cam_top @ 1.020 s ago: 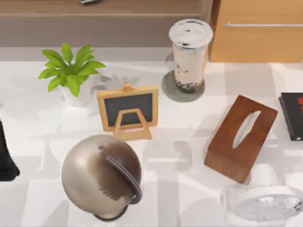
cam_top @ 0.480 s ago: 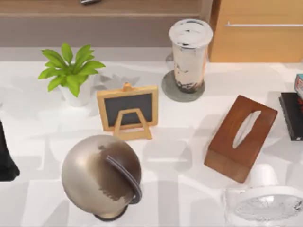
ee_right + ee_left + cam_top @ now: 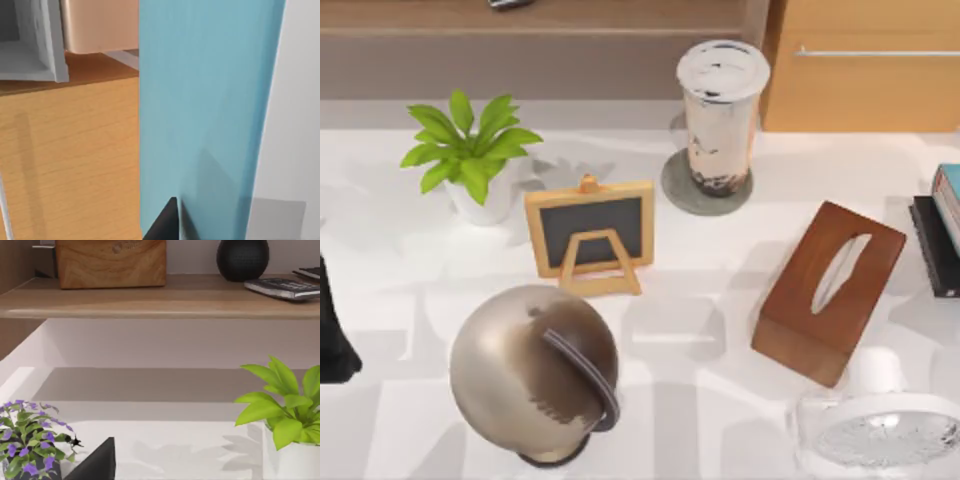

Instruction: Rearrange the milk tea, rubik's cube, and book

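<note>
white table | coaster | tissue box | globe | black book

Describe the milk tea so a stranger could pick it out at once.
Start at the wooden cabinet at the back right of the table; just left of it lies a flat grey round coaster. The milk tea stands upright on that coaster. It is the one tall clear cup with a white lid, creamy drink and dark pearls at the bottom.

Top view looking down on table, left wrist low, sharing plant, right wrist close against book
</note>
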You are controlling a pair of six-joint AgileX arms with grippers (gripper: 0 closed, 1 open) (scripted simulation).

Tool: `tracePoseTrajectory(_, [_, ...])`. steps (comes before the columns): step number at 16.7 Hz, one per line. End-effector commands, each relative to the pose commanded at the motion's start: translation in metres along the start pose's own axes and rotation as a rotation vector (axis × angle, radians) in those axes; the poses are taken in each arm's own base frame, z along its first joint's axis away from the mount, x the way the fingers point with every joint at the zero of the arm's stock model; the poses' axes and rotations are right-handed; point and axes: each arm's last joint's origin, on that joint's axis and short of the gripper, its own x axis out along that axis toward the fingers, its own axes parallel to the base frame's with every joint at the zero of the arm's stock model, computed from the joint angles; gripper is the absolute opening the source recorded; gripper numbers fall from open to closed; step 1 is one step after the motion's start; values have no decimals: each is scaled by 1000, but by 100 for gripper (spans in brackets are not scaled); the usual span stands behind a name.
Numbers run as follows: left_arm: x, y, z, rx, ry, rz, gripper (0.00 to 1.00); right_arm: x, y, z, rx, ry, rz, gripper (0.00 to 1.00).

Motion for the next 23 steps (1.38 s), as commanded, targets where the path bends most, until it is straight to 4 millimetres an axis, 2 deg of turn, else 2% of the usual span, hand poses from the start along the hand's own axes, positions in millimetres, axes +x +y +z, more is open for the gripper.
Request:
tracePoseTrajectory(7, [0, 0, 0, 0, 0, 0, 100, 5, -5, -2, -2, 6, -24, 0])
tracePoseTrajectory(20, [0, 0, 0, 0, 0, 0, 100, 5, -5, -2, -2, 6, -24, 98])
tracePoseTrajectory(23, [0, 0, 0, 0, 0, 0, 100, 5, -5, -2, -2, 6, -24, 100])
